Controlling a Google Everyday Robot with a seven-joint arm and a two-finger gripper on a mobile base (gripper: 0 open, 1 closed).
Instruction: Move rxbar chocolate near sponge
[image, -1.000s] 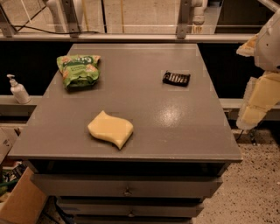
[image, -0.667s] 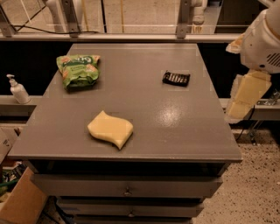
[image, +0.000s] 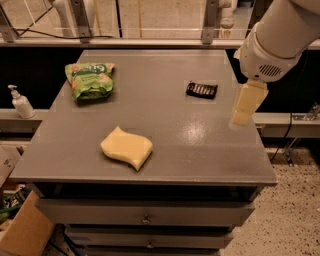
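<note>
Three items lie on a grey table (image: 210, 150) as the robot's gripper (image: 246, 104) hangs over the tabletop's right edge, pointing down from a bulky white arm (image: 280, 35) that enters from the upper right corner of the view. From this angle one cannot tell how far the gripper is open; it has hold of nothing, as all three items rest on the table, apart from it.

The rxbar chocolate (image: 202, 90), a small flat black bar, lies near the gripper, just to its left in the view and slightly farther back on the tabletop. The sponge (image: 126, 148), pale yellow with wavy edges, sits well apart from the gripper, off to its left and closer to the table's front edge. The bar and the sponge are well apart from each other.

A green snack bag (image: 90, 80) rests farthest from the gripper, near the table's back left corner. Beyond the table's left side, a white pump bottle (image: 21, 102) stands on a ledge. Below the tabletop, drawers (image: 145, 212) with small knobs face the camera, and a cardboard box (image: 25, 230) sits on the floor at lower left.
</note>
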